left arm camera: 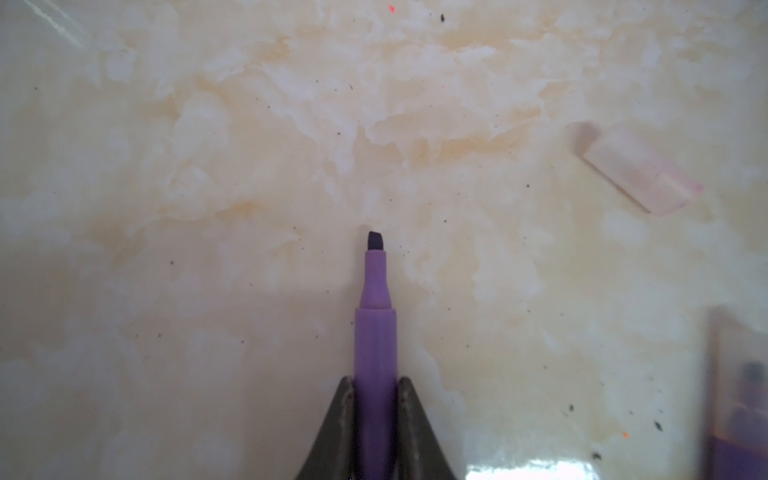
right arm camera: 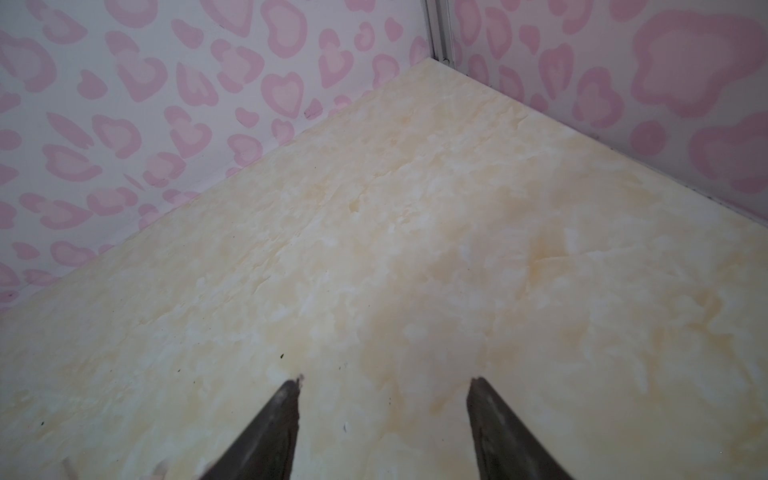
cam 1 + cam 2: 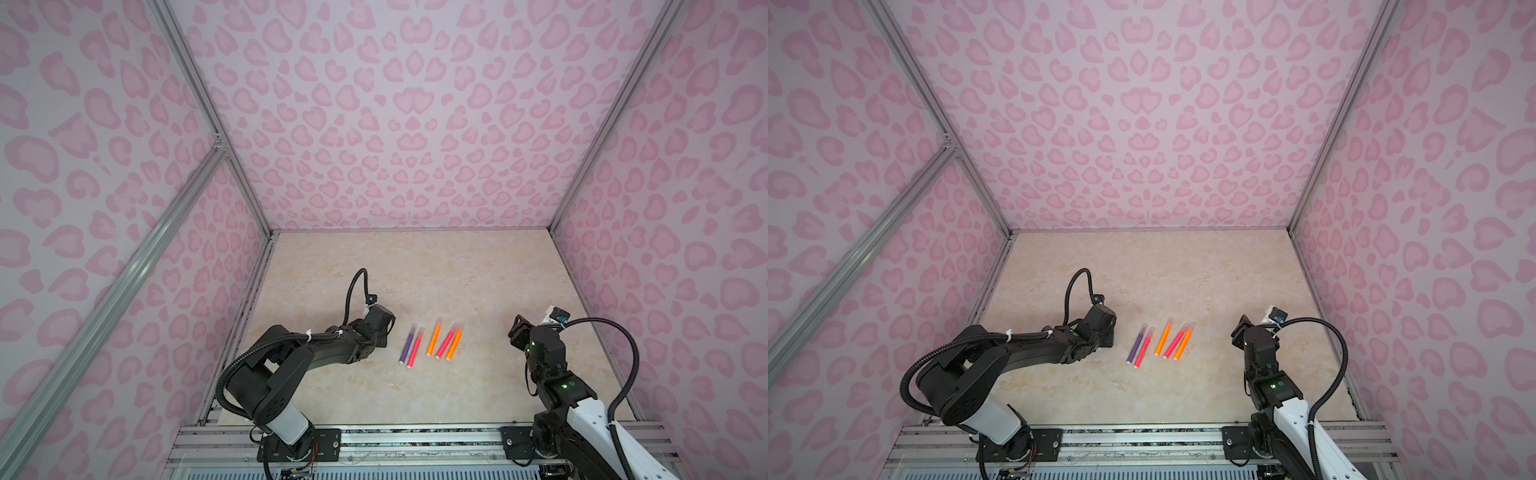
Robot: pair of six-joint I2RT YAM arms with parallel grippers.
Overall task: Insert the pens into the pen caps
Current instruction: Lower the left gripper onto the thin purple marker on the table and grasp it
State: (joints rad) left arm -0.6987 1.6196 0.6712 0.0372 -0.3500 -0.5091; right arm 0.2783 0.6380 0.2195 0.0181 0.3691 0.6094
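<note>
Only the left wrist view shows the grip: the left gripper (image 1: 375, 380) pinches a purple pen (image 1: 375, 332) by the barrel, fingers pressed to either side, and the bare dark chisel tip points away over the table (image 1: 208, 208). The same view shows one clear cap (image 1: 642, 170) lying on its side, well apart from the tip and off to one side of it. In both top views the gripper and its pen are hidden under the left arm (image 3: 332, 340) (image 3: 1054, 340), and the loose cap is too faint to pick out against the beige. The top views show five more pens (image 3: 434, 338) (image 3: 1163, 338) lying in a loose row between the arms: purple, pink, orange, pink, orange, slanted much alike. Their far ends look pale and hazy, and whether caps sit on them is too small to tell. In the left wrist view a blurred purple shape (image 1: 739, 399) is cut off at the frame edge. The right gripper (image 2: 385, 380) has its fingers spread over bare table, holding nothing. In the top views the right arm (image 3: 540, 345) stands well off from the row. The table is cream with a marbled pattern, speckled with dark grit and a few coloured flecks. Walls (image 3: 415, 104) printed with pink hearts close it in, joined by grey metal rails (image 3: 199, 91).
</note>
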